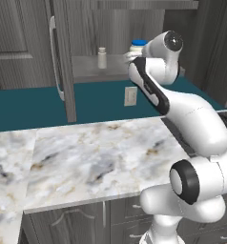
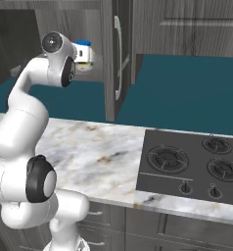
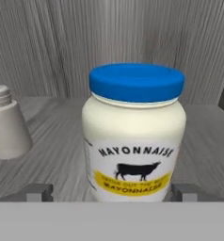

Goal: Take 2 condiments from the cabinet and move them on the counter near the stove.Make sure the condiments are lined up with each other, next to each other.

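Observation:
A cream-white mayonnaise jar with a blue lid stands upright on the shelf of the open cabinet. My gripper is open, and its fingertips flank the jar's base on both sides without pressing it. Left of the jar stands the slim pale shaker bottle, a little apart from it. From the left base view the shaker and the jar's lid show on the shelf, the arm's wrist covering much of the jar. The jar also shows beside the wrist.
The cabinet door hangs open with its silver bar handle left of the shelf. Below lies the marble counter, with the black stove set in its right part. A wall socket sits on the teal backsplash.

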